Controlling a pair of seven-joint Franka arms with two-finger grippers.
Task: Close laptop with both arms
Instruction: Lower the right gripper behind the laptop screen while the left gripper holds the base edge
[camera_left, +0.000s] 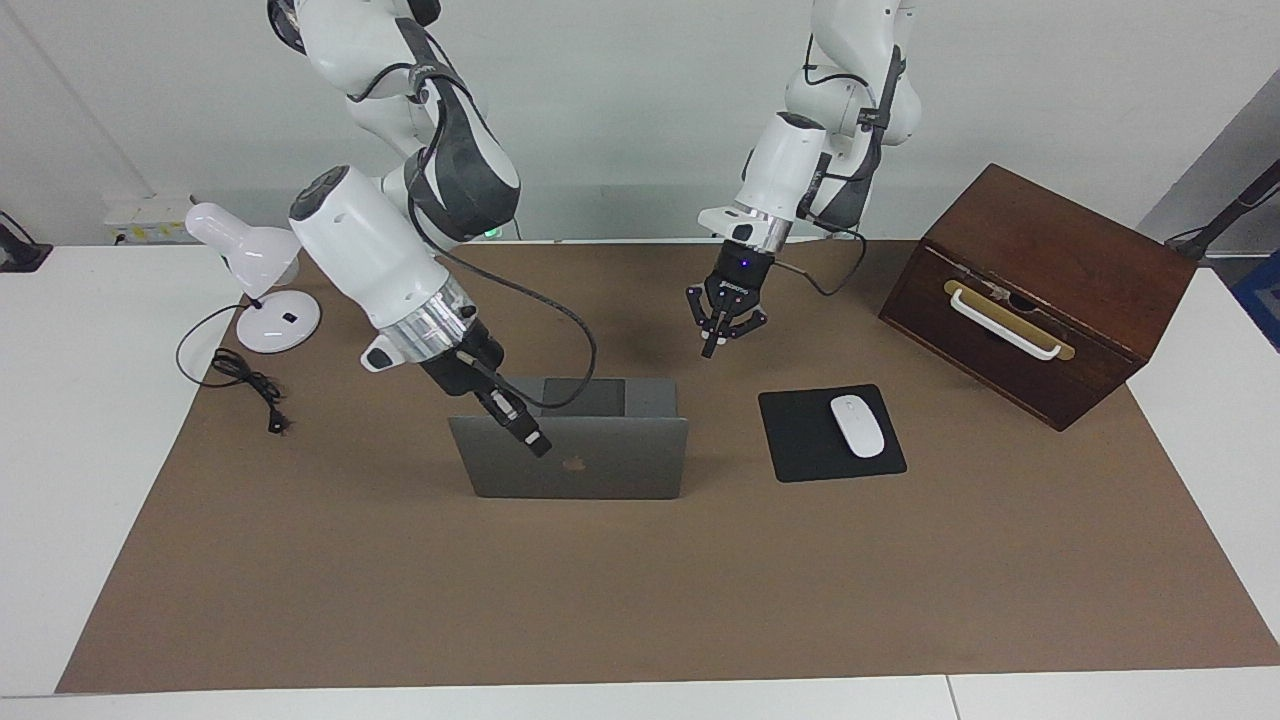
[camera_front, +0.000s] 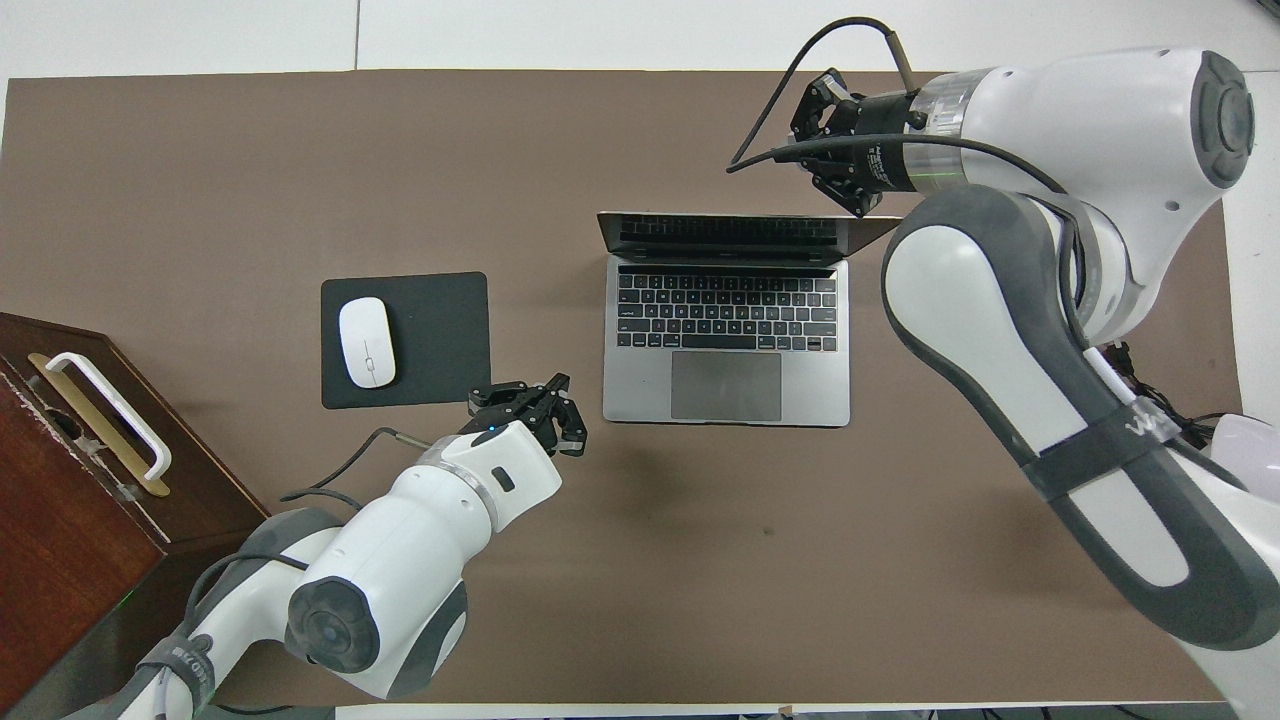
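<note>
1. Laptop (camera_left: 570, 458) stands open on the brown mat (camera_left: 640, 600) about mid-bench, lid upright with its logo face turned away from the robots and the keyboard (camera_front: 727, 311) toward them.
2. Handling, as a judgement: a thin, stiff metal shell, fairly heavy for its size, with a smooth lid that fingertips may slide on and a screen that will not forgive a hard poke. The hinge probably resists a little, so the base could skid or tip if only the lid is pushed.
3. Best contact looks to be the top edge or upper back of the lid, pushed down toward the keyboard, with the other hand steadying the base near the palm rest.
4. Right hand (camera_left: 538, 446) is shut with nothing in it, its tip at the upper back of the lid; whether it touches is unclear.
5. Left hand (camera_left: 711, 345) is shut and empty too, hanging over the mat by the corner of the base at the left arm's end.
6. Bench (camera_left: 60, 450) is white; also on it are a black mouse pad (camera_left: 800, 440) carrying a white mouse (camera_left: 857, 426), a wooden box (camera_left: 1040, 290), and a white lamp (camera_left: 250, 270). A plain pale wall closes the room.
</note>
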